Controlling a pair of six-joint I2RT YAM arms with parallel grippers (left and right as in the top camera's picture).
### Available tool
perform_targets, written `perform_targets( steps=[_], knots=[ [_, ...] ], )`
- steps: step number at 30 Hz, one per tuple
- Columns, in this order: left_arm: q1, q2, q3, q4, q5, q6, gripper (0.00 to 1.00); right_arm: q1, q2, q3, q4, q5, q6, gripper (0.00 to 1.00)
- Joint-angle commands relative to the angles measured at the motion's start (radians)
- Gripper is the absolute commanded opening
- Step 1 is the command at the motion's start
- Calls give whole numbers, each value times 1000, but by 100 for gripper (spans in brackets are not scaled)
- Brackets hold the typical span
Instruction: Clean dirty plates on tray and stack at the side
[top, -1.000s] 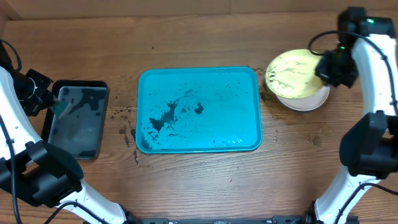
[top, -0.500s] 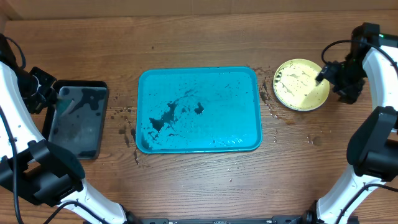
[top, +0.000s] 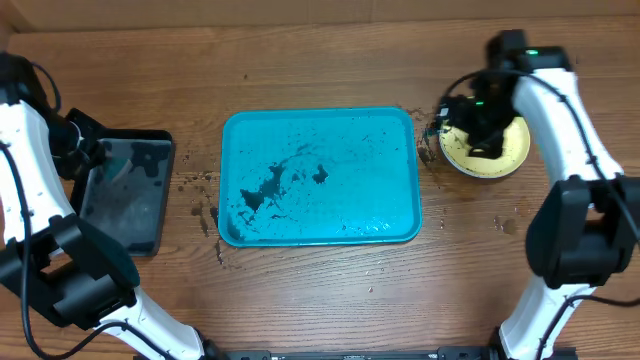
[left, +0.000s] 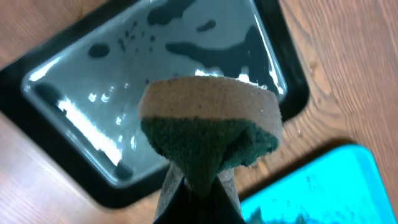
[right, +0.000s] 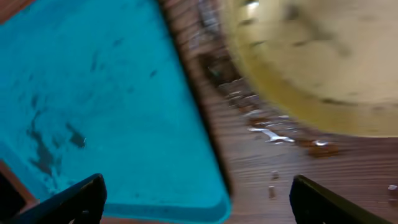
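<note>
A wooden surface (top: 320, 290) spreads under two white robot arms. At its centre lies the turquoise tray (top: 360, 180), long side running left to right, its floor streaked with black smears that gather toward the left half and near corner, with wet patches glinting along the near edge. Well off to its left sits a smaller black tray (top: 125, 195), standing lengthwise, with a film of water shining inside it.

To the right of the turquoise tray, apart from its rim and resting on the bare wood, is a yellow-green plate (top: 505, 158), face up and marked with faint dark traces. Whether other plates lie beneath it cannot be told from above.

The right tool (top: 480, 120) hangs over the plate's left edge, its fingers spread wide and nothing between them; its wrist camera looks down on the strip of wood separating plate and tray.

The left tool (left: 198, 180) is at the far left corner of the black tray, clamped tight on a sponge (left: 211, 121) with a tan top and dark green scouring face, held above the water.

Dark specks (top: 205, 200) and droplets dot the wood at both ends of the turquoise tray.
</note>
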Motion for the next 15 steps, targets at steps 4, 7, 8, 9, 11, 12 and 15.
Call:
perform_targets(
  steps=[4, 7, 8, 9, 11, 12, 15],
  knots=[
    [11, 37, -143, 135, -22, 12, 4, 177, -138, 0, 7, -20, 19, 99],
    [11, 56, -179, 172, -17, 12, 4, 246, -160, 0, 17, -20, 35, 100],
    [11, 62, -185, 180, -17, 12, 4, 265, -164, 0, 16, -20, 46, 100],
    [11, 68, -192, 187, -19, 12, 4, 282, -169, 0, 16, -20, 53, 100],
    [11, 77, -201, 204, -25, 13, 4, 314, -177, 0, 15, -20, 54, 100],
    [13, 84, -206, 211, -25, 13, 4, 332, -182, 0, 15, -20, 55, 100],
    [14, 106, -206, 217, -24, 16, 4, 360, -194, 0, 14, -20, 65, 100]
  ],
)
